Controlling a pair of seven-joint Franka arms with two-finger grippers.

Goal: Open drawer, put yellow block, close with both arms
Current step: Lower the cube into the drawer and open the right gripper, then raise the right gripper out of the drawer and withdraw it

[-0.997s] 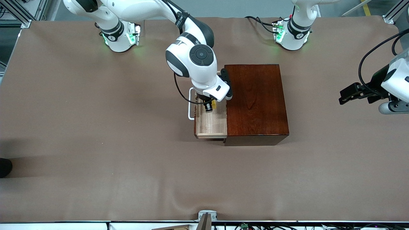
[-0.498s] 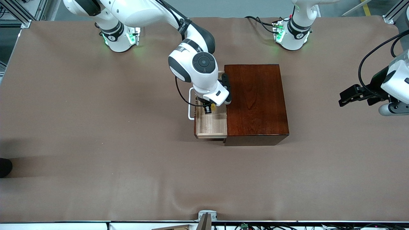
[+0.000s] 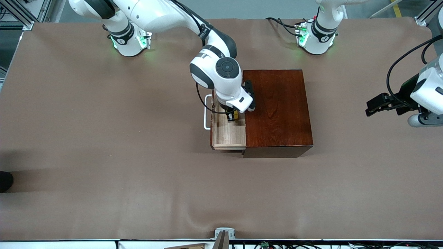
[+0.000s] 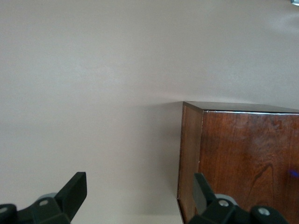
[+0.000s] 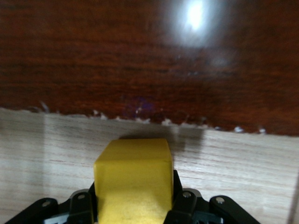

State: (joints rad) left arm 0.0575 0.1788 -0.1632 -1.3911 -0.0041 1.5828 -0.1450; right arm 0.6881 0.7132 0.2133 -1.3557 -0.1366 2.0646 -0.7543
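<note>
Directly over the pulled-out pale light-wood drawer of the glossy reddish-brown wooden box, the right gripper clamps the small yellow cube, floor just beneath, while the left gripper, spread open, waits well apart.

Your right tool fills the part of the open drawer nearest the wooden box, clamped on the yellow block with the box's glossy wall close ahead of it. The stretch of the tray nearer the front camera lies bare, so you have room there. The white handle bounds the drawer's front edge, and the right arm's wrist hangs over the tray, blocking any approach from above. Your left tool waits with fingers spread over bare surface toward the left arm's end, well apart from the box, with nothing between them.
</note>
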